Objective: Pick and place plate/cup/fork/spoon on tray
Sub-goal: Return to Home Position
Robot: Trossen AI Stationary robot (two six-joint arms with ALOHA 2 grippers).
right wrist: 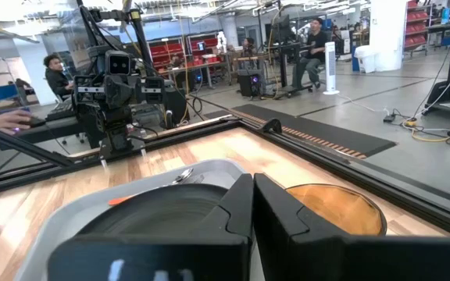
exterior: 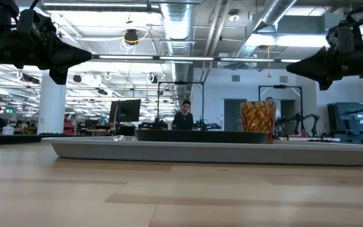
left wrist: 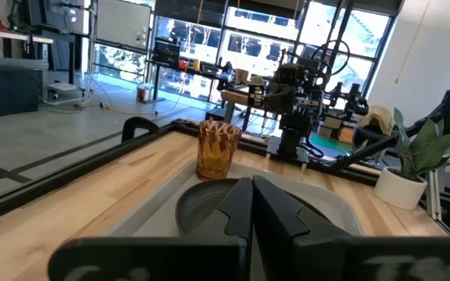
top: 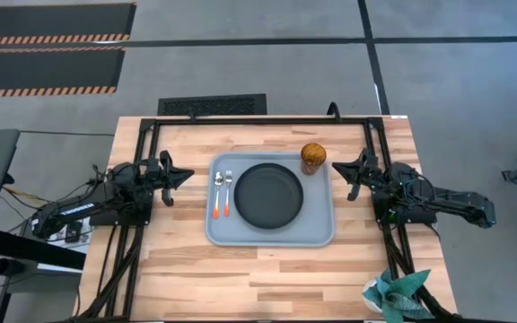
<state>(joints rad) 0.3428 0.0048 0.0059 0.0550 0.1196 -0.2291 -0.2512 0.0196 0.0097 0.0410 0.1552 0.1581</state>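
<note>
The pale blue-grey tray (top: pixel 321 235) lies in the middle of the table. On it rests the black plate (top: pixel 268 195), with the fork (top: pixel 216 196) and spoon (top: pixel 227 194) side by side along its left, orange-red handles toward the near edge. The amber cup (top: pixel 313 158) stands upright at the tray's far right corner. My left gripper (top: pixel 189 176) hovers shut and empty left of the tray. My right gripper (top: pixel 335 166) hovers shut and empty right of the tray, beside the cup.
A black metal frame (top: pixel 267 119) runs along the table's far edge and down both sides. A small potted plant (top: pixel 396 294) stands at the near right corner. Bare wood lies in front of the tray. People sit in the room beyond the table.
</note>
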